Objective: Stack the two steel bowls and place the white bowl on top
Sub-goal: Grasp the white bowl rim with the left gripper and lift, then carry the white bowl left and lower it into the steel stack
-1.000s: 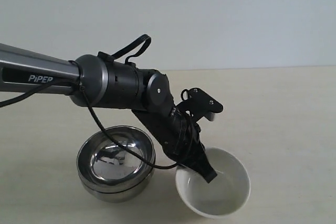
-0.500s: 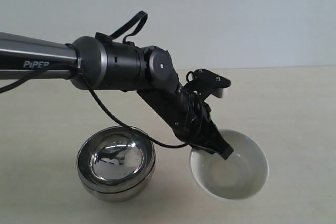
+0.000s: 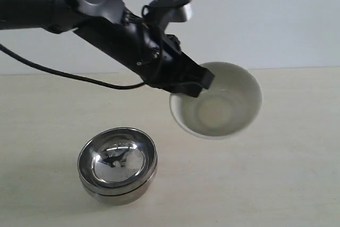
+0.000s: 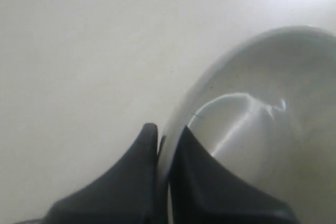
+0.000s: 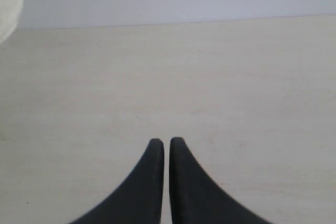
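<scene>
We see a pale beige wooden tabletop (image 3: 297, 174) spread beneath the left pincer (image 3: 197, 84). The black jointed left arm (image 3: 90, 3) slopes down to that pincer from the side. Below the pincer and off toward the arm's side, two small round mirror-shiny steel bowls (image 3: 118, 163) sit nested one inside the other on the tabletop. The small round glossy white ceramic bowl (image 3: 223, 107) hangs tilted in the air, clear of the tabletop. Its rim is pinched between the left pincer's closed jaws, one finger inside and one outside. The right pincer (image 5: 166, 142) hovers above the tabletop, jaws together with nothing between them.
</scene>
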### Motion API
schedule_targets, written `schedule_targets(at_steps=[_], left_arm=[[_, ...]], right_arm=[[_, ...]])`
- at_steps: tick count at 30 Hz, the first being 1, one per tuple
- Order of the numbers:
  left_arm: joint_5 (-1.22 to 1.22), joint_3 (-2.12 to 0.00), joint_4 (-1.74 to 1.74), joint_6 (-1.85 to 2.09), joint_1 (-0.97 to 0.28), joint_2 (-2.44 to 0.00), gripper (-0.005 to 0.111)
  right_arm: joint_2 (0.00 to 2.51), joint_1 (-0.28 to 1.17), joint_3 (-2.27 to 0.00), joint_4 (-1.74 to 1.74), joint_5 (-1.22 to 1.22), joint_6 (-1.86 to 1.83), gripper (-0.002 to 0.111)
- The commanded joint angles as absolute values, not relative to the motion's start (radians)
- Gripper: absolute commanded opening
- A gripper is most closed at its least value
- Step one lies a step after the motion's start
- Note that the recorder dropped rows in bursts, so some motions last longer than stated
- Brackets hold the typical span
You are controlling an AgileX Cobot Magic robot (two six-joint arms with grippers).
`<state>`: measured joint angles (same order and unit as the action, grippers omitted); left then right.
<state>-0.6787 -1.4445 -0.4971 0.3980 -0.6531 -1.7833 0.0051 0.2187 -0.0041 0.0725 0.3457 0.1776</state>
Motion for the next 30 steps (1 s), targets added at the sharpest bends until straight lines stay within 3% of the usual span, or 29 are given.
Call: schedule_targets(at_steps=[1,9,30], left_arm=[[-0.686,-1.336,-0.509,0.355,-0.582,-1.655,0.004],[-0.682,-1.144,-0.509,0.291,-0.457,-1.549,0.004],[-0.641,-0.975,-0.456,0.261,-0.377,-1.547,0.004]], right_arm=[[0.0,0.218,0.0,0.08,0.342,0.177,0.0],[0.0,0.218,0.0,0.08,0.342,0.177,0.0],[0.0,0.218,0.0,0.08,0.342,0.177,0.0]])
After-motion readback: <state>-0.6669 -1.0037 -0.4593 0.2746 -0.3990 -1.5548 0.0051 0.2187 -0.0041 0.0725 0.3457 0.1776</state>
